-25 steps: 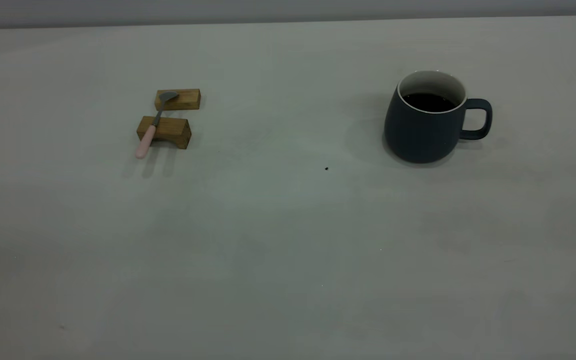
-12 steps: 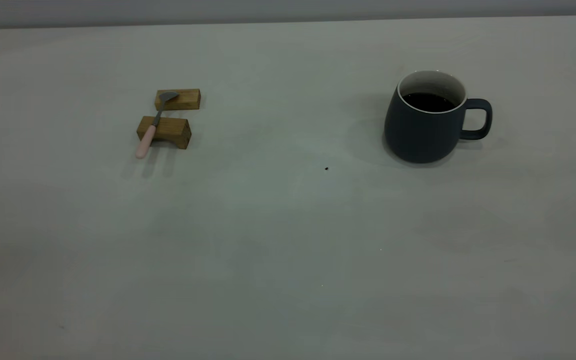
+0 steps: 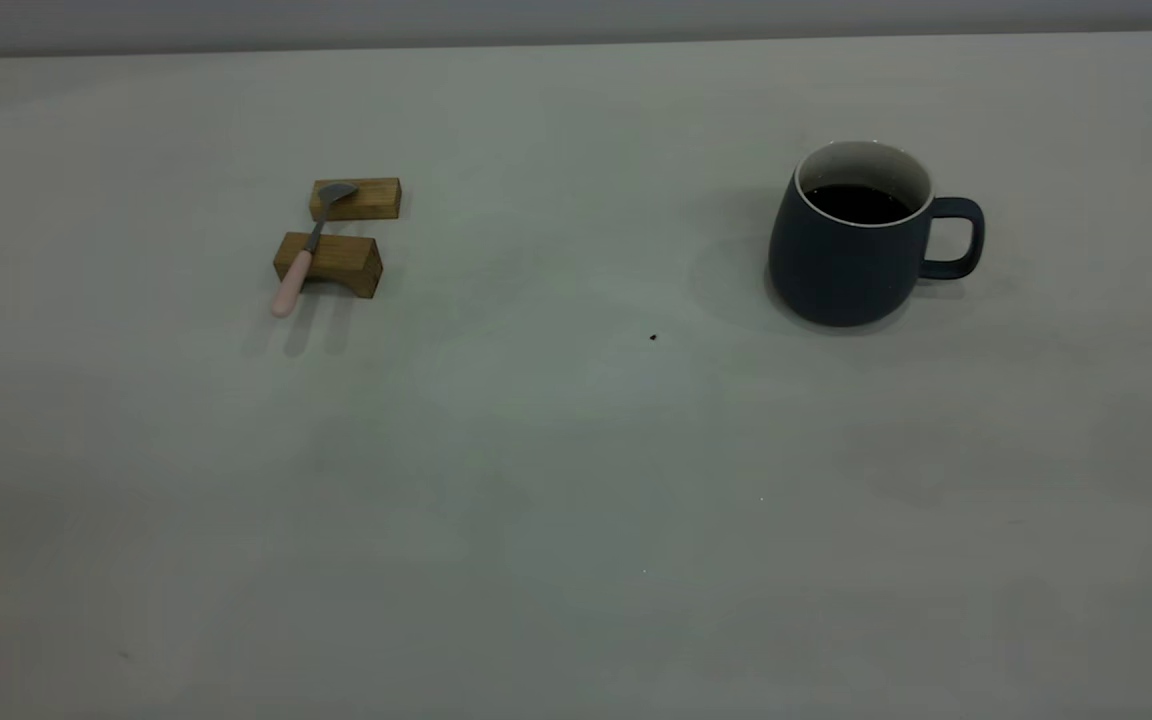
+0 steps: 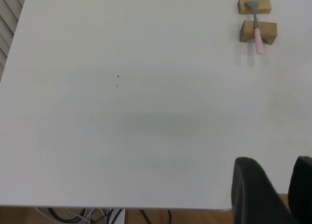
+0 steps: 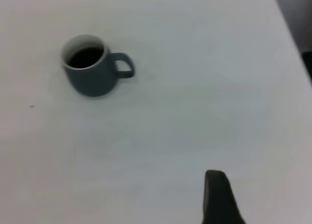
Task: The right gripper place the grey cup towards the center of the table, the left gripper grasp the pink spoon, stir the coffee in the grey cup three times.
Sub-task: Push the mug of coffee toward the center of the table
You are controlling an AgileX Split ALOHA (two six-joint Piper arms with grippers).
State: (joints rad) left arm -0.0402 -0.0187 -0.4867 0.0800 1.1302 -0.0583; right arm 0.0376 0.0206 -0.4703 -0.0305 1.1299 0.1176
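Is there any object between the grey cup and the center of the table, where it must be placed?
Nothing visible blocks it. The grey cup stands to the right, and the table between it and the center is bare except for a tiny dark speck. The pink spoon on its wooden blocks lies far left.

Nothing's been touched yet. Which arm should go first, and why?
Right. The grey cup stands on the right side of the table, its handle turned outward to the right, and it shows in the right wrist view ahead of the right gripper. The pink spoon waits on its wooden blocks.
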